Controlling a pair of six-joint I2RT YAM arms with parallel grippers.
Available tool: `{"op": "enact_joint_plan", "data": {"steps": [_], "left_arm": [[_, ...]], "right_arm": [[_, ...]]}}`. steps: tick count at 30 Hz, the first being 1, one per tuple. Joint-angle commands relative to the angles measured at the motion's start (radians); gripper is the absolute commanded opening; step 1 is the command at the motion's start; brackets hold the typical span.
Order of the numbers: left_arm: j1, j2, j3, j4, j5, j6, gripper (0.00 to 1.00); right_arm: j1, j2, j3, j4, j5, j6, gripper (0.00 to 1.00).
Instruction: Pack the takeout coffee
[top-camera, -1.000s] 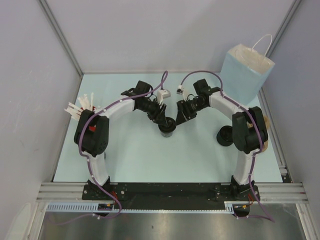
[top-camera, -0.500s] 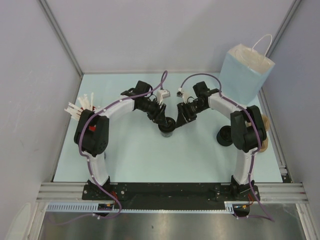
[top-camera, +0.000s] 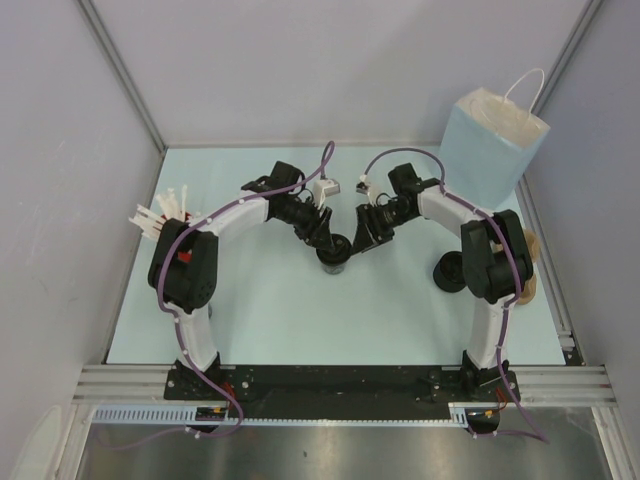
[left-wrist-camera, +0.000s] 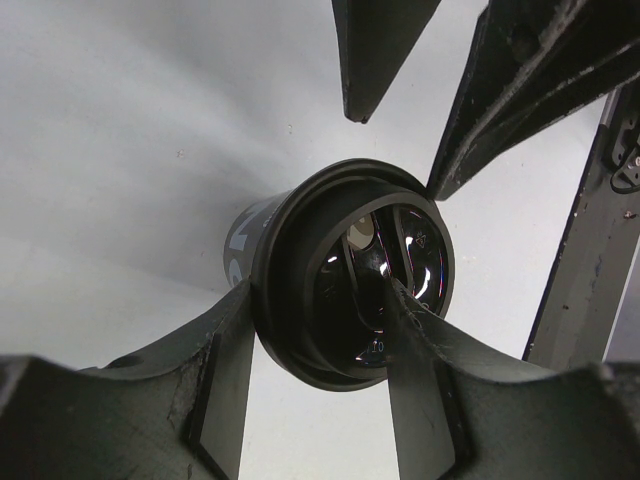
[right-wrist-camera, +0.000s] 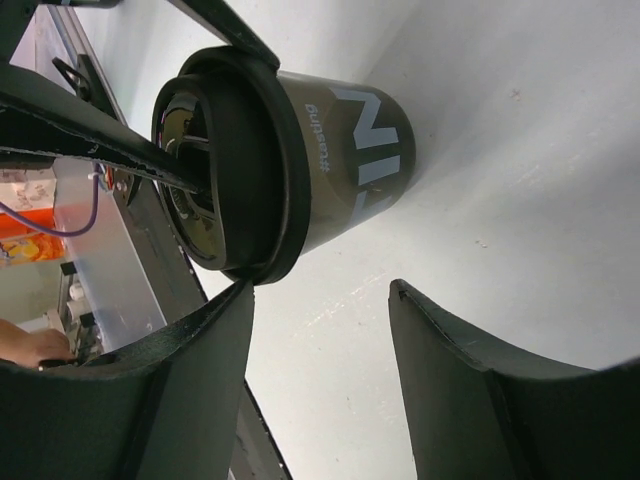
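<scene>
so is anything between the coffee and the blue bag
Yes: the right gripper sits beside the takeout coffee on the bag's side, and the right arm lies across the straight path to the pale-blue bag. The left gripper grips the lid rim.

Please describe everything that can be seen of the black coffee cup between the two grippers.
The cup is short, dark and seemingly paper, with white lettering on its side. A round glossy black lid with a raised rim is on it. It seems to stand upright on the pale table, near its middle. The left gripper straddles the lid, one finger outside the rim and one over its top; whether it grips is unclear. The open right gripper is beside it, one fingertip at the rim.
</scene>
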Motion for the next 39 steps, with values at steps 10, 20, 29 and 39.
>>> {"op": "enact_joint_plan", "data": {"steps": [10, 20, 29, 39], "left_arm": [[0.008, 0.090, -0.056, -0.025, -0.305, 0.127, 0.18], [0.008, 0.089, -0.054, -0.028, -0.304, 0.122, 0.18], [0.008, 0.082, -0.061, -0.025, -0.307, 0.122, 0.18], [0.008, 0.082, -0.065, -0.027, -0.307, 0.125, 0.18]], "right_arm": [[-0.020, 0.024, 0.002, 0.086, -0.011, 0.062, 0.61], [-0.028, 0.004, 0.002, 0.087, -0.057, 0.076, 0.61], [-0.017, 0.008, 0.001, 0.090, -0.071, 0.082, 0.61], [0.004, 0.027, 0.001, 0.081, -0.016, 0.076, 0.60]]}}
